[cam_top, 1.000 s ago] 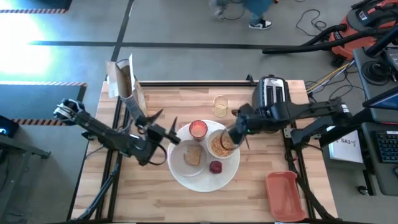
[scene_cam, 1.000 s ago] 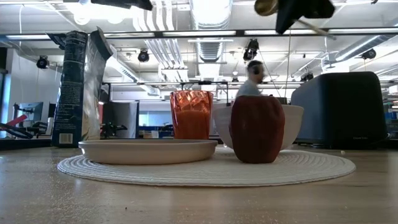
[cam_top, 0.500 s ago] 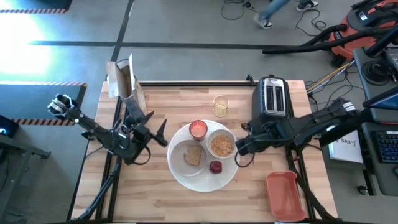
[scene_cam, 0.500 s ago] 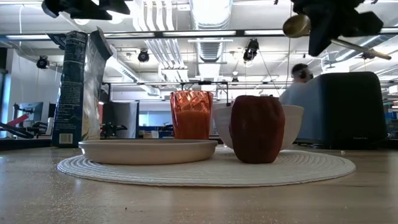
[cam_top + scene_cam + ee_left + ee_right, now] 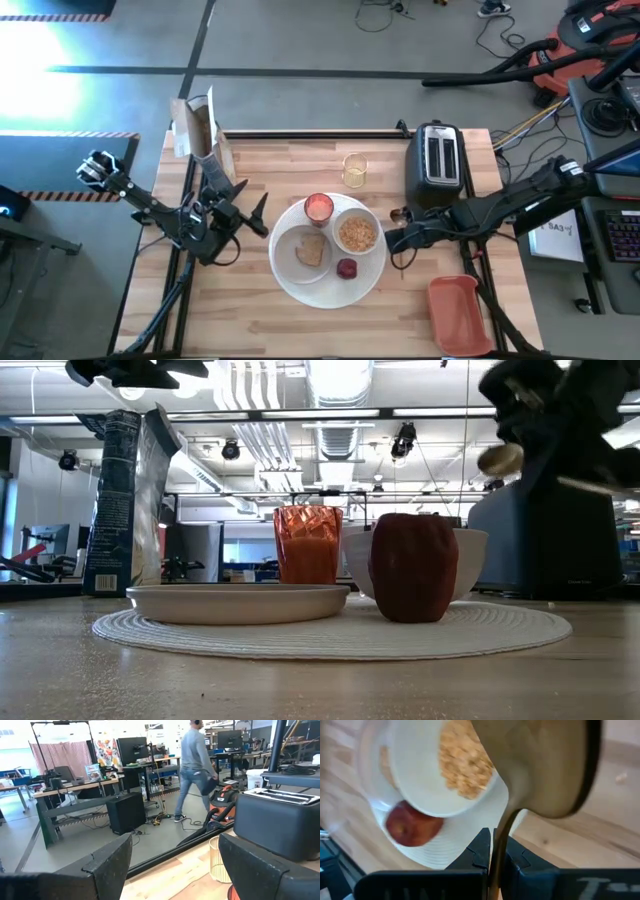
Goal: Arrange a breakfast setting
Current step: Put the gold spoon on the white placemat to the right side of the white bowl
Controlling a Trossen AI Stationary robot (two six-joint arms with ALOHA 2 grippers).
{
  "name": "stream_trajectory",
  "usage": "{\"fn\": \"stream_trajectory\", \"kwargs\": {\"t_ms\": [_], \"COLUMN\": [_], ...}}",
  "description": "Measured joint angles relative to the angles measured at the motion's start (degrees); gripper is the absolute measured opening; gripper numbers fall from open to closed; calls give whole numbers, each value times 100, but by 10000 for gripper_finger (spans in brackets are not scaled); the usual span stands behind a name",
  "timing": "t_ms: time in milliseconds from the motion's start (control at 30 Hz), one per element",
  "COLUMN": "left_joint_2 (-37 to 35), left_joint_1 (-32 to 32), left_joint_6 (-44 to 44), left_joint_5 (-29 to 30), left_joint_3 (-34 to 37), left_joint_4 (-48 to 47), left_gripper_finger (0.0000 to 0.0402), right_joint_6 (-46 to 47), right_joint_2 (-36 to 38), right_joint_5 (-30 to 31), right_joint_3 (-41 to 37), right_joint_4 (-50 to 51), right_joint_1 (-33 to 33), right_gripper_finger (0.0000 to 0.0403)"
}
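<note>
A: Right hand [image 5: 393,240] is clamped thinly on the spoon [image 5: 540,767], just right of the bowl [image 5: 356,234] on the placemat [image 5: 300,290].

B: It could twist, clip the bowl's rim, spill cereal. Left hand [image 5: 255,213] waits wide open, empty.

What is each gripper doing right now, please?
Left gripper: open, empty, beside the plate.
Right gripper: shut on the spoon, right of the bowl.
</note>
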State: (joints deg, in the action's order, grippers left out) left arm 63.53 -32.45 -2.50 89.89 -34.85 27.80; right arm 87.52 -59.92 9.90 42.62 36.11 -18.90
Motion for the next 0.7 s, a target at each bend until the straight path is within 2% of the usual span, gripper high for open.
{"fn": "stream_trajectory", "kwargs": {"t_ms": [400, 700], "left_joint_2": [13, 13], "left_joint_1": [0, 0], "left_joint_6": [6, 6], "left_joint_5": [0, 0], "left_joint_3": [2, 7], "left_joint_4": [-3, -3], "left_gripper_finger": [279, 279], "right_joint_6": [599, 1322], "right_joint_2": [24, -17], "right_joint_5": [-551, -585], "right_joint_3": [-1171, -1734], "right_joint_4": [-1409, -2222], "right_joint_1": [2, 4], "right_gripper_finger": [8, 8]}}
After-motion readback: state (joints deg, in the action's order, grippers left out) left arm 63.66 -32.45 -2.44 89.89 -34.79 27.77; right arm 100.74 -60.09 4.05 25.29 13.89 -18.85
